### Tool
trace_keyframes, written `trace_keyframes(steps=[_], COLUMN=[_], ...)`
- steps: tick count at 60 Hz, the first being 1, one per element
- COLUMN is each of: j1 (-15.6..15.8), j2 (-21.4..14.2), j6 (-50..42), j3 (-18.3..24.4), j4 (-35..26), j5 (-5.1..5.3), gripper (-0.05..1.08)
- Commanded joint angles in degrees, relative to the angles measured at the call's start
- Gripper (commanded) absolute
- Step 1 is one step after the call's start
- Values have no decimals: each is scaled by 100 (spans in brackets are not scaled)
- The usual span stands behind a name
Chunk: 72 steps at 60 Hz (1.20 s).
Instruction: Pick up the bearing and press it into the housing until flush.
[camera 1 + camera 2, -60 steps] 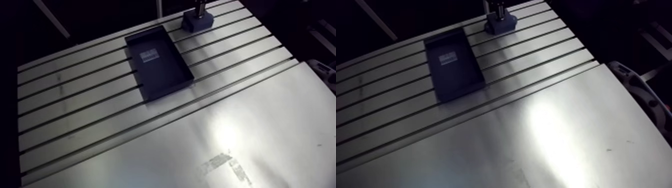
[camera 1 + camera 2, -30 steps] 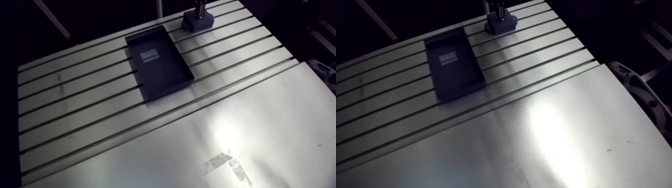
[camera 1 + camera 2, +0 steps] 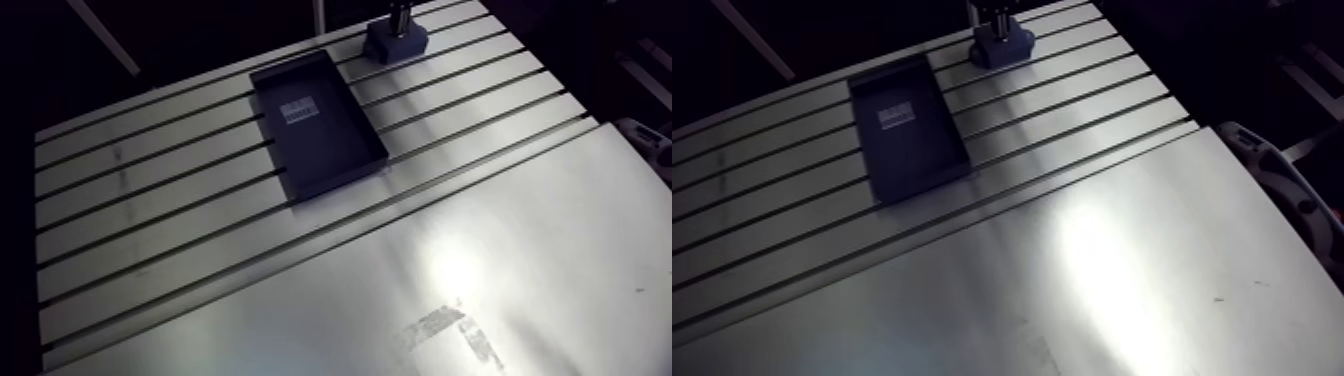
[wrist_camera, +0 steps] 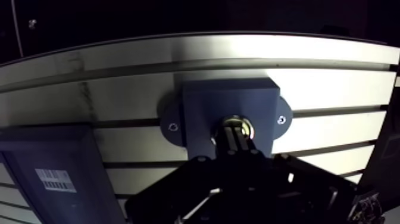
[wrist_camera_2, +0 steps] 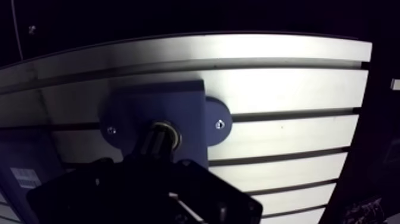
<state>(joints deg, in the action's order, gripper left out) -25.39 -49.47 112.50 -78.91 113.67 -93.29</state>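
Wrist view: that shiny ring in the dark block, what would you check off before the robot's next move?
1. The bearing sits centred in the housing: ok.
2. The bearing is flush with the housing top: cannot tell, the gripper hides part.
3. The jaws stand close together on the bearing: ok.
4. The housing lies flat on the table: ok.
5. The tray lies apart from the housing: ok.

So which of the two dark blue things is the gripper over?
The small housing with two screw ears, under the gripper; the flat tray with the white label lies beside it.
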Motion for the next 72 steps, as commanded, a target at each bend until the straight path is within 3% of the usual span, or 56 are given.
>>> trace_keyframes(steps=[1, 43, 72], j1=[-2, -2, 16], j2=[12, 48, -185], j6=[4, 6, 21], j3=[-5, 20, 56], j4=[2, -7, -86], j5=[-1, 6, 8], gripper=[108, 108, 108])
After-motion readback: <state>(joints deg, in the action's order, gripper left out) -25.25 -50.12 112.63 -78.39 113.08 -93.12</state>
